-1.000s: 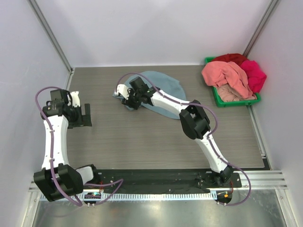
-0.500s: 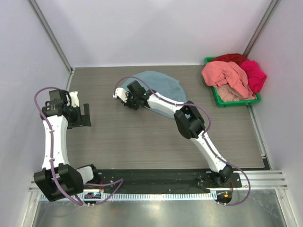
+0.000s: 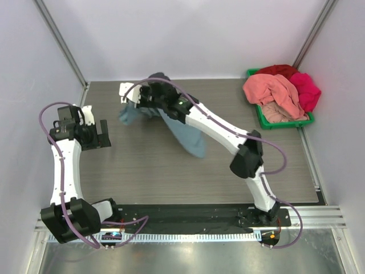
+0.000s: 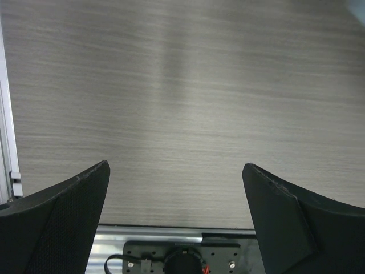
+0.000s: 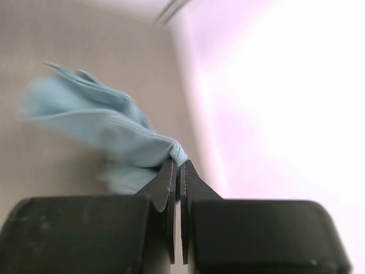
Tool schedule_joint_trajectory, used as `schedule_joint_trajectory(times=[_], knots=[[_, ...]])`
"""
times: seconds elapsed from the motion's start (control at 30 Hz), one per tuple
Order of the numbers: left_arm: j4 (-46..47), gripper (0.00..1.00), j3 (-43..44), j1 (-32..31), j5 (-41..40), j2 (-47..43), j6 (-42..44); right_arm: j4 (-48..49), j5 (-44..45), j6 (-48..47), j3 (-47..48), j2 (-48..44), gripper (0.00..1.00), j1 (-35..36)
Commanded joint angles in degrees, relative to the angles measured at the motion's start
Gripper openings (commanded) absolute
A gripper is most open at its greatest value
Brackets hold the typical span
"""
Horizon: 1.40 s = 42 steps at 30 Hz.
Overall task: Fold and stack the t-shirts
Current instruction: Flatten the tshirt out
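The blue-grey t-shirt (image 3: 185, 134) hangs bunched in a long drape over the table's far-left middle. My right gripper (image 3: 137, 103) is raised above the table, shut on a pinch of its edge. In the right wrist view the cloth (image 5: 102, 131) bulges out just past the closed gripper (image 5: 178, 160). My left gripper (image 3: 100, 136) hovers at the left side, apart from the shirt. It is open (image 4: 175, 166) over bare table, with nothing between its fingers. Salmon-pink (image 3: 271, 91), magenta (image 3: 308, 91) and red (image 3: 278, 70) t-shirts lie heaped in the bin.
A green plastic bin (image 3: 268, 123) sits at the far right corner against the wall. White walls enclose the wood-grain table (image 3: 142, 177) on three sides. A metal rail (image 3: 188, 228) with both arm bases runs along the near edge.
My right gripper shut on the blue-grey t-shirt's edge and lifted it up and toward the far left, so the shirt now drapes from it. The left arm barely moved.
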Motion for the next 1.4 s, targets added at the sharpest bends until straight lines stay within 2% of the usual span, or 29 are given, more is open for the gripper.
schedule_joint_trajectory(times=[0.0, 0.03, 0.13, 0.3, 0.4, 0.5, 0.53, 0.73, 0.83, 0.93, 1.13, 1.37], knots=[[5.4, 0.99, 3.4, 0.6, 2.7, -0.5, -2.3, 16.3, 2.8, -10.9, 5.2, -12.5, 0.01, 2.3], [5.7, 0.98, 4.3, 0.6, 3.2, -0.5, -2.3, 20.3, 3.4, -13.4, 6.0, -12.9, 0.01, 2.4], [5.8, 0.98, 7.4, 0.6, 5.0, -0.1, -1.5, 22.5, 7.4, -22.6, 9.7, -12.4, 0.01, 2.2], [7.0, 0.99, 10.3, 0.5, 3.8, -0.6, -0.1, 22.5, 13.2, -25.5, 8.5, -15.0, 0.01, -1.4], [7.4, 1.0, 10.1, 0.4, 3.8, -0.7, 1.0, 22.6, 16.9, -22.9, 1.2, -19.2, 0.01, -4.3], [6.7, 1.0, 8.9, 0.5, 4.9, -0.2, 1.3, 22.5, 19.9, -20.9, -9.5, -24.6, 0.01, -5.8], [6.6, 1.0, 8.4, 0.5, 6.2, -0.1, 1.3, 22.5, 20.7, -20.5, -15.8, -27.2, 0.01, -6.9], [6.1, 0.98, 6.2, 0.4, 10.1, 4.2, 3.1, 22.5, 23.4, -15.8, -35.5, -32.0, 0.01, -12.3], [4.7, 0.95, 6.5, 0.1, 12.1, 8.6, 4.7, 22.5, 24.7, -13.7, -40.4, -32.2, 0.01, -14.4], [3.7, 0.93, 6.9, -0.9, 11.2, 12.6, 5.3, 21.0, 25.5, -9.4, -42.0, -32.5, 0.01, -15.5], [1.9, 0.86, 8.6, -4.0, 10.3, 24.3, 5.5, 20.0, 25.2, -7.3, -46.5, -34.7, 0.01, -16.3], [3.2, 0.86, 11.6, -4.3, 5.1, 31.9, 5.2, 19.7, 24.7, -6.0, -48.4, -35.5, 0.01, -16.9]])
